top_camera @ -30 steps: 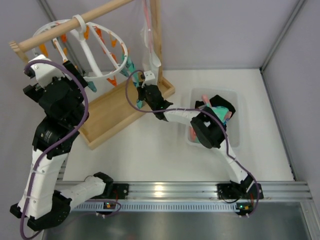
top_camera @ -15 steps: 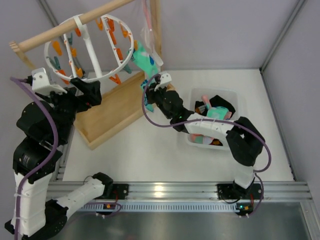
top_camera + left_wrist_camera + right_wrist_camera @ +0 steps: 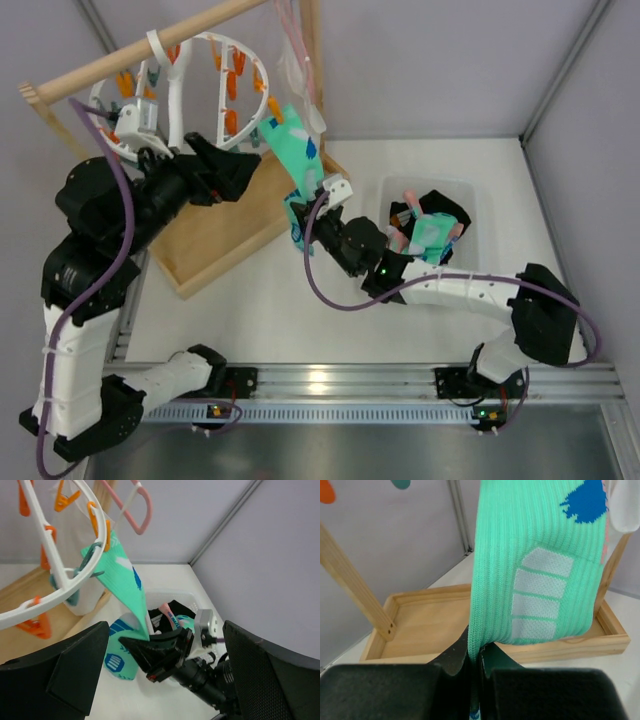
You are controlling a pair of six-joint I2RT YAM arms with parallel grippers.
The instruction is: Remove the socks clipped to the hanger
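The white ring hanger hangs from the wooden rail, with orange and teal clips around its rim. One mint sock with blue patches is held by a clip on the ring's right side and stretches down, taut, to my right gripper. That gripper is shut on the sock partway along; in the right wrist view the sock runs straight into my right gripper. My left gripper is open just below the ring's near rim and holds nothing. In its own view the hanger and sock lie ahead.
A clear bin to the right holds several loose socks. The wooden tray base of the rail frame lies under the hanger, with an upright post behind. A pink hanger with a clear bag hangs on the rail beside the ring.
My right gripper has pulled the mint sock toward the table's near side, stretching it. The ring has swung and tilted. My left arm has reached in under the ring.
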